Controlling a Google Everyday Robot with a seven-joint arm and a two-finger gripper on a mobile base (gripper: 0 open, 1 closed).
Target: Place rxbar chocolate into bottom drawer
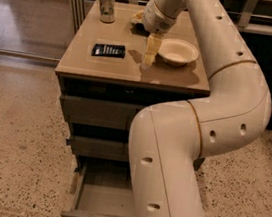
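End effector (151, 53) points down over the bench (131, 73), just left of the white bowl (178, 52); whether it is apart or together cannot be told. Rxbar chocolate (108, 50) lies flat on the benchtop to its left, apart from it. Bottom drawer (105, 203) stands pulled open below. A drink can (107, 5) stands at the back.

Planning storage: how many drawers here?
3, stacked: top drawer, middle drawer, bottom drawer pulled open, arm partly hiding it. Gripper sits over the tabletop beside the bowl.
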